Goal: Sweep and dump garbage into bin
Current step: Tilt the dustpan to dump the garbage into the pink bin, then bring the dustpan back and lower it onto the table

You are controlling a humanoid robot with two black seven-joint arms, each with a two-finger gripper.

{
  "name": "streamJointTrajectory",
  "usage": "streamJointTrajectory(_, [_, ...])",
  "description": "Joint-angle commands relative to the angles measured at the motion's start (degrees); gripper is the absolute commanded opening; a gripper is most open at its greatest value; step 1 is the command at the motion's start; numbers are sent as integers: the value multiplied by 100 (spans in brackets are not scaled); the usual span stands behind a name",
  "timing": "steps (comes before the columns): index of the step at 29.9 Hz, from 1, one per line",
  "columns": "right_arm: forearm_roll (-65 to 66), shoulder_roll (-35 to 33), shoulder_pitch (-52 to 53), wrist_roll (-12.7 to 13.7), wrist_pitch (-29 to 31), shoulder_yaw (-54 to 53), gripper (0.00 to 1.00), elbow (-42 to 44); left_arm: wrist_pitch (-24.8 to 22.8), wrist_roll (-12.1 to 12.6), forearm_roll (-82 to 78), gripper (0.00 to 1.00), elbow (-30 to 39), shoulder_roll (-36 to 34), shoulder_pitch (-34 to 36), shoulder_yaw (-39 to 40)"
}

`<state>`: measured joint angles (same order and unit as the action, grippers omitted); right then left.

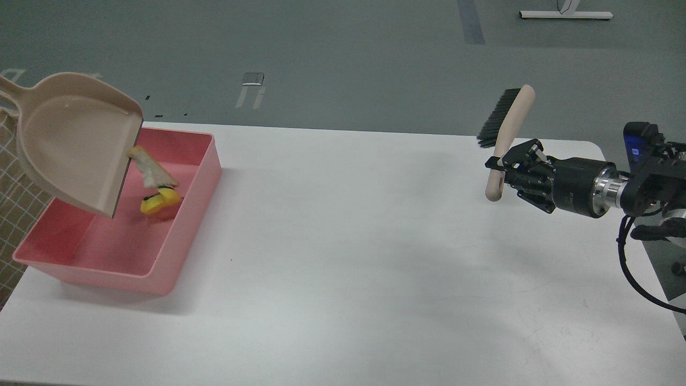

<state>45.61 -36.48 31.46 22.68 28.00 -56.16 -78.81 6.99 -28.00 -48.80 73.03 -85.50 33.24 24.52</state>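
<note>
Right gripper: fingers closed around the lower handle of a hand brush, beige handle near upright, black bristles at the top facing left. Held clear of the white table at its far right, probably parked out of the way now the sweeping part looks finished. Left gripper is out of frame, so its fingers cannot be judged; only the beige dustpan it presumably carries shows, handle running off the far-left edge. Pan is raised and tipped steeply, open lip pointing down over the pink bin at the table's left, evidently so the load slides out. White bread-like wedge is just off the lip, seemingly mid-fall. Yellow sponge square, dark green edge, sits lower, within the bin's outline, at or near the floor. Both scraps inside the bin walls; dump looks nearly complete.
</note>
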Motion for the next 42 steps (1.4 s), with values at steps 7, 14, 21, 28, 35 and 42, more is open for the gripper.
streamJointTrajectory(7, [0,1,1,8,0,0,0,-12,338,0,-270,0,80,-37,129,9])
streamJointTrajectory(14, [0,1,-8,8,0,0,0,-20,215,0,-78,0,89,147,499,71])
streamJointTrajectory(21, [0,1,1,8,0,8,0,-21,-277,0,661,0,151,411,701,71])
streamJointTrajectory(28, [0,10,1,8,0,8,0,-38,-585,0,1487,0,159,745,754,79])
streamJointTrajectory(35, [0,1,9,8,0,9,0,-29,-550,0,1769,0,317,1132,728,79])
streamJointTrajectory(42, [9,-8,1,17,0,26,0,-29,-278,0,1901,0,458,1764,622,53])
